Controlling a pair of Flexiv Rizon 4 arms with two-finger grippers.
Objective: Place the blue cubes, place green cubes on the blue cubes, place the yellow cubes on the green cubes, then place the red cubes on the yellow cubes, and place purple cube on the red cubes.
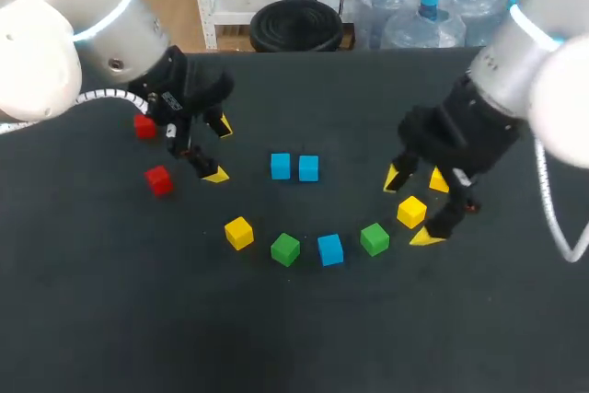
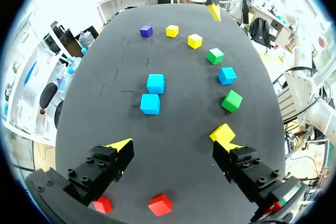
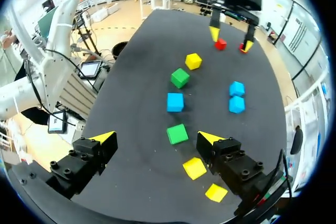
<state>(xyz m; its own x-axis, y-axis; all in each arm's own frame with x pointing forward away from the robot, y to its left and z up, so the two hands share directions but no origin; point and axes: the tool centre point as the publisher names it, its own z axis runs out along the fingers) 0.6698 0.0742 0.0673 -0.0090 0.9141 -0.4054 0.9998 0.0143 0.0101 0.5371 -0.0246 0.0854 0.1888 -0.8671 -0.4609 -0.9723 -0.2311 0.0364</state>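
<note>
on the desk (image 1: 110, 319) an arc is lying nearest: left yellow cube (image 1: 238, 232), green cube (image 1: 285, 248), blue cube (image 1: 330, 248), second green cube (image 1: 375, 238), right yellow cube (image 1: 411, 211). the right claw (image 3: 156, 138) is hanging open and empty above that last one. farther, two blue cubes (image 1: 281, 166) are sitting side by side. far left, the left claw (image 1: 218, 150) is hovering open beside two red cubes (image 1: 158, 179). the purple cube (image 2: 146, 31) is lying far right.
</note>
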